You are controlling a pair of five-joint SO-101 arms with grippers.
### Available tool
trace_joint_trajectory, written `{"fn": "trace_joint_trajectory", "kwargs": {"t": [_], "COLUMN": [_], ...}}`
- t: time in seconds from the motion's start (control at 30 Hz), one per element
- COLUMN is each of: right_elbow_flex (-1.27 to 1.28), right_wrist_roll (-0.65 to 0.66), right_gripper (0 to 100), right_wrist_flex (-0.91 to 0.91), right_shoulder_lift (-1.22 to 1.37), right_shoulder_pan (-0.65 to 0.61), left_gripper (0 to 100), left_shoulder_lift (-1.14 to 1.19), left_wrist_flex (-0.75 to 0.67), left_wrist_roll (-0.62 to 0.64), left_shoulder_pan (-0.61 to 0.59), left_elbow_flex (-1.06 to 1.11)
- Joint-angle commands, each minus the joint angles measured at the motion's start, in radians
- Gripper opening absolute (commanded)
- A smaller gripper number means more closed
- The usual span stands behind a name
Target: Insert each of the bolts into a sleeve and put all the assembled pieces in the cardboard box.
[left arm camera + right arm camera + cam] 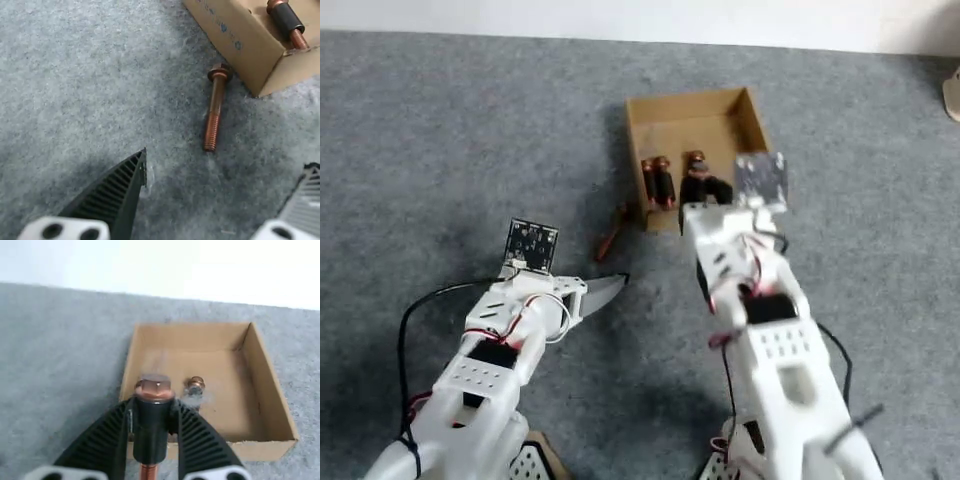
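Observation:
A loose copper bolt (215, 107) lies on the grey carpet beside the cardboard box (235, 45); from above, the bolt (612, 232) is just left of the box (740, 110). My left gripper (227, 160) is open a short way before it, holding nothing; from above it (608, 290) is low over the carpet. My right gripper (152, 425) is shut on a black sleeve with a bolt through it (152, 412), held over the box's near wall (700, 188). Three assembled pieces (657, 183) lie inside the box.
The carpet reaches all around the box. A small black board (531, 243) sits on the left arm near its wrist. A pale object (952, 95) shows at the far right edge.

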Motion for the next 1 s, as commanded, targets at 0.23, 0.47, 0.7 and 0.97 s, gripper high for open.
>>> {"fn": "trace_joint_trajectory", "kwargs": {"t": [0.23,0.47,0.7,0.97], "right_elbow_flex": [-0.567,-0.794,-0.835,-0.837], "right_wrist_roll": [0.028,0.026,0.026,0.018], "right_gripper": [0.5,0.5,1.2,17.9], "right_wrist_flex": [-0.122,-0.124,-0.117,0.160], "right_shoulder_lift": [0.585,0.917,1.078,0.920], "right_shoulder_pan": [0.015,0.044,0.068,0.064], "left_gripper": [43,43,43,43], "left_shoulder_lift": [-0.008,-0.008,-0.008,-0.008], "left_wrist_flex": [0.005,0.005,0.003,0.006], "left_wrist_roll": [0.012,0.009,0.009,0.008], "left_shoulder_pan": [-0.015,-0.015,-0.015,-0.015], "left_elbow_flex": [-0.004,-0.004,-0.004,-0.004]}}
